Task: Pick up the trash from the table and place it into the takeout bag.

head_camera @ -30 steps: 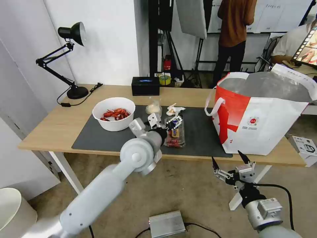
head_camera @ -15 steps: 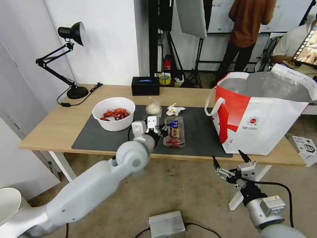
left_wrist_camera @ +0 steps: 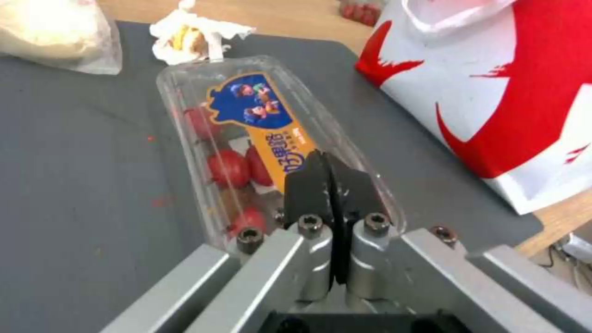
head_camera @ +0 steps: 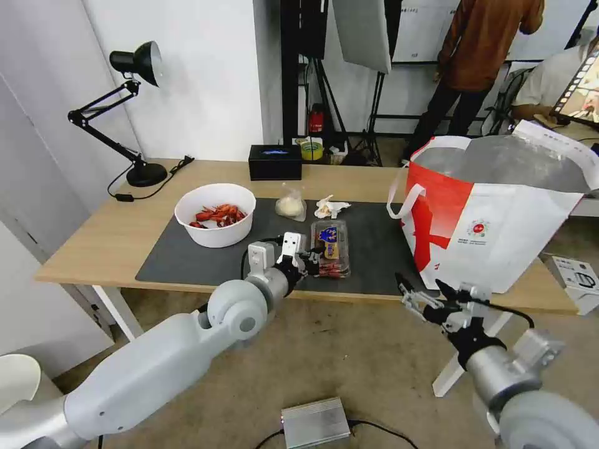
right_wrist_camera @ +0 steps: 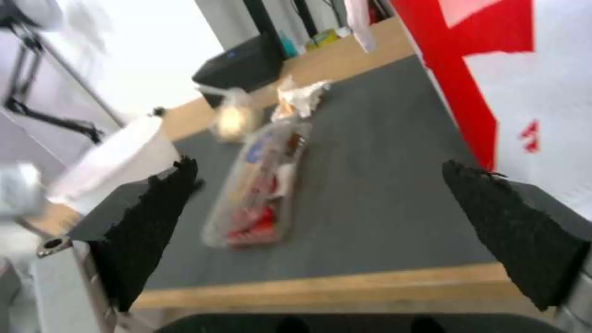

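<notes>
- Your trash sits on the dark grey mat [head_camera: 374, 249] of the table [head_camera: 112, 237]: the white bowl of crayfish shells [head_camera: 215, 214] toward the left, the small clear bag with a whitish lump [head_camera: 291, 204] and the crumpled tissue [head_camera: 329, 206] side by side at the mat's far edge, and the clear clamshell box [head_camera: 329, 248] in front of those two, lying lengthwise toward you.
- In the left wrist view you see red bits [left_wrist_camera: 229, 167] inside the clamshell box [left_wrist_camera: 247, 138] under a blue-and-orange label [left_wrist_camera: 265, 120]; the tissue [left_wrist_camera: 191, 32] lies just past its far end.
- Your left gripper [head_camera: 310, 257] is at the near left corner of the box. In its wrist view the two black fingertips [left_wrist_camera: 308, 189] are pressed flat together with no gap, over the near end of the lid; you cannot tell whether they pinch any plastic.
- The takeout bag [head_camera: 499, 212] stands upright on the right end of the table, mouth open, foil lining showing, apart from the box.
- Your right gripper [head_camera: 421, 294] hangs in front of the table's near edge, below the bag's near left corner, with its fingers spread wide and nothing between them.
- In the right wrist view the black pads [right_wrist_camera: 148, 226] frame the mat, with the box [right_wrist_camera: 262, 185] between them and farther off.
- Beyond the mat, a black rectangular box [head_camera: 274, 161] and a desk lamp [head_camera: 125, 106] stand on the wood.
</notes>
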`<state>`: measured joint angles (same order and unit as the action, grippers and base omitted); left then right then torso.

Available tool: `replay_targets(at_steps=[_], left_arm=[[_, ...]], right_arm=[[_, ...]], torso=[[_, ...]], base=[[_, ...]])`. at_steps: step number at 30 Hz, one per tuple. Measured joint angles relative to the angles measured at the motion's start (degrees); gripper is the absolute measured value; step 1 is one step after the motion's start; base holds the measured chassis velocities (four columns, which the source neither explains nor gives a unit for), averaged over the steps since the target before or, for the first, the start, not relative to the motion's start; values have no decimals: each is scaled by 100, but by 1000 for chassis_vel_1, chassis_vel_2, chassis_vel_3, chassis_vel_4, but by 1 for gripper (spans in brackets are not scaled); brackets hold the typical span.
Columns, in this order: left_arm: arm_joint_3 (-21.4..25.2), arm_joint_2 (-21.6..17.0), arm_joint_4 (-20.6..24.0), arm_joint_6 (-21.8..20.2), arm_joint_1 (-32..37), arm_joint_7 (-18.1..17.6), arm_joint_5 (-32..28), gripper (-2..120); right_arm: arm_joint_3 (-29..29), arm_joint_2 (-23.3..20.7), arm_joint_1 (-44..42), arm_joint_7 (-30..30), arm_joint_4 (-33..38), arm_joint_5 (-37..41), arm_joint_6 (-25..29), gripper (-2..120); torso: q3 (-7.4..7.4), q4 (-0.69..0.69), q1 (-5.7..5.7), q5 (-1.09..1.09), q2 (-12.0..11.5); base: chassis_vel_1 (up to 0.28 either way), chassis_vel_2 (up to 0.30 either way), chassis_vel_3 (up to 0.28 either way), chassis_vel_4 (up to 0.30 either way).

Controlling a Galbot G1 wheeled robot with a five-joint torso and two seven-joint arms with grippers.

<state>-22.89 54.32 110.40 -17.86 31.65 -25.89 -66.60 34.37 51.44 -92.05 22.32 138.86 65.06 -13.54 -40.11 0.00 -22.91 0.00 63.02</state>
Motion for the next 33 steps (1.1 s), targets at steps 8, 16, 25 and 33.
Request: replay_targets(at_steps=[8, 16, 25, 33], left_arm=[[-196, -26, -181, 14, -8, 104, 332, 0], [-314, 29, -312, 17, 38, 123, 482, 0], [-324, 38, -302, 32, 60, 84, 489, 0], [-349, 28, -283, 42, 18, -9, 446, 0]], right_arm=[[-9, -164, 562, 264, -70, 887, -128, 100], [-23, -244, 1060, 460, -223, 1746, -192, 100], [-196, -218, 1677, 755, -559, 2430, -300, 100], [-487, -233, 2498, 1213, -991, 3001, -574, 100]], torso=[[0, 0, 0, 0, 0], [0, 0, 0, 0, 0], [0, 0, 0, 0, 0], [0, 0, 0, 1, 0]], base=[[0, 0, 0, 0], [0, 0, 0, 0], [0, 0, 0, 0], [0, 0, 0, 0]])
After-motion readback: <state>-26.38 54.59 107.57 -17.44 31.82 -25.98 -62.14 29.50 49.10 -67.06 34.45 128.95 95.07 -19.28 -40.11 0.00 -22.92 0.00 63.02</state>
